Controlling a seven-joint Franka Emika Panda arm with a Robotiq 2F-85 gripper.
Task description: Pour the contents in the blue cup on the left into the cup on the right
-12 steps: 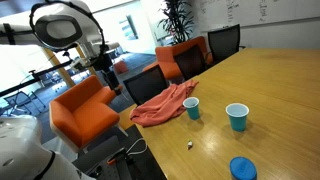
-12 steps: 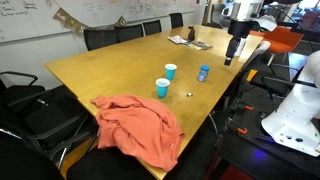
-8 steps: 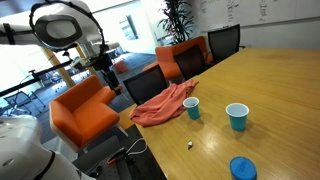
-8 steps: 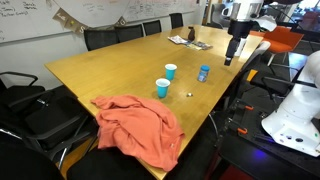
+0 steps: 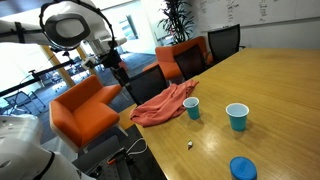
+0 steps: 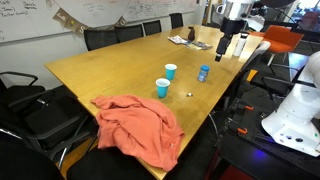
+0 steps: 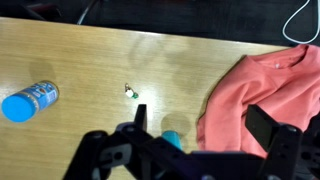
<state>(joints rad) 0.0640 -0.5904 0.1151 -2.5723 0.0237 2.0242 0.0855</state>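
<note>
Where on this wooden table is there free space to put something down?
Free: the wide wooden table stretch between the crumpled salmon-pink cloth and the black office chairs. Crowded: the edge around the blue plastic cups and the blue-capped bottle.

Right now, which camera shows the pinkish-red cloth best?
An exterior view: the cloth lies whole and large in the foreground. In an exterior view the cloth looks smaller; the wrist view cuts it at the frame's edge.

A salmon-pink garment (image 7: 265,95) lay crumpled over the wooden tabletop (image 7: 90,60) edge, a blue-capped bottle (image 7: 28,100) well apart, a tiny white object (image 7: 129,91) between them
</note>
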